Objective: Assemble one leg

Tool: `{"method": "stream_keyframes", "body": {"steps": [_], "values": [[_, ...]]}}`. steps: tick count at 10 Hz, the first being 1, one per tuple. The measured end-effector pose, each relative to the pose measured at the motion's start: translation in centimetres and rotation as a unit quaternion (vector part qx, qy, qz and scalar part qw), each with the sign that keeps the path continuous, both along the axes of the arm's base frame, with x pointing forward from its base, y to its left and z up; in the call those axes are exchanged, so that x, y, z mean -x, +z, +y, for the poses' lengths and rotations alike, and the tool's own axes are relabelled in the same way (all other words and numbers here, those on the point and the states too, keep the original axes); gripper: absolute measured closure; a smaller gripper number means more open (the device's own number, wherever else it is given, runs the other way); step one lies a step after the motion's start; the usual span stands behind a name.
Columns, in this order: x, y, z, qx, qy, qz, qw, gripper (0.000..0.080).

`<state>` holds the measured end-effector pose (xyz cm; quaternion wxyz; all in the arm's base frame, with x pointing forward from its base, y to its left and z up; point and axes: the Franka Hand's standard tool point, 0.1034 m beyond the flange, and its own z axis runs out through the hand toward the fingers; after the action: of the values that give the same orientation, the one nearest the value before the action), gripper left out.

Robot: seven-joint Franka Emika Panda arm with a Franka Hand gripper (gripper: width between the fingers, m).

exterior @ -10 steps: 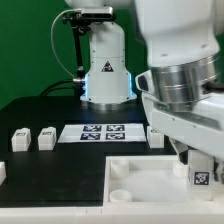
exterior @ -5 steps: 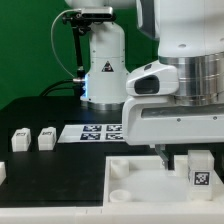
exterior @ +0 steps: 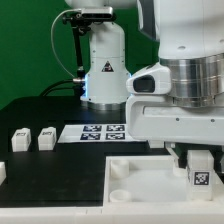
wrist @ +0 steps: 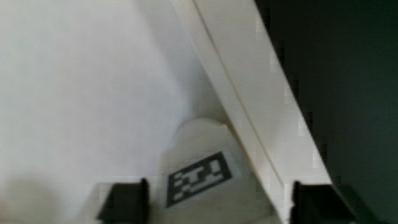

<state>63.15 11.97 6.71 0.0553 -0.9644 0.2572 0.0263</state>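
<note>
At the far left edge of the exterior view, at about nine o'clock and low down, part of a small white piece (exterior: 2,171) was seen on the black table (exterior: 60,175). Just to its right, two little white legs (exterior: 19,141) (exterior: 45,139) were stood side by side, near each other but not touching. Next came the marker board (exterior: 102,131), laid flat near the middle of the picture, with the robot's white base (exterior: 105,65) seen behind it at twelve o'clock. Lower down, at about six o'clock, the big white panel (exterior: 135,178) was laid on the table, and a round socket (exterior: 117,171) was seen in its corner.

At about four o'clock, the gripper (exterior: 196,160) was hung over the panel. A leg (exterior: 200,170) with a black-and-white tag was seen between its fingers, stood upright over the panel's right part.

In the wrist view, the same leg (wrist: 210,160) was seen between the two dark fingertips (wrist: 125,200), with a gap on each side of it. So the gripper (wrist: 217,200) was seen spread apart and not pinching the leg. The white panel (wrist: 89,90) was seen under it.
</note>
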Motion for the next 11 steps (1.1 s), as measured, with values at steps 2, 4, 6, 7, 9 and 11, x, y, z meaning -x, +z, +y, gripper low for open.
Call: {"method": "stream_keyframes", "body": {"steps": [2,4,6,7,9,11], "values": [[0.2,0.0,0.2,-0.002,-0.081,0.014,0.997,0.0508],[0.0,0.1,0.4,-0.011,-0.204,0.031,0.978,0.0508],[-0.4,0.0,0.8,-0.03,-0.355,0.047,0.933,0.0508],[-0.6,-0.1,0.9,-0.047,-0.442,0.062,0.894,0.0508],[-1.1,0.0,1.1,-0.058,-0.571,0.079,0.815,0.0508],[-1.4,0.0,0.9,-0.058,-0.638,0.085,0.763,0.0508]]}}
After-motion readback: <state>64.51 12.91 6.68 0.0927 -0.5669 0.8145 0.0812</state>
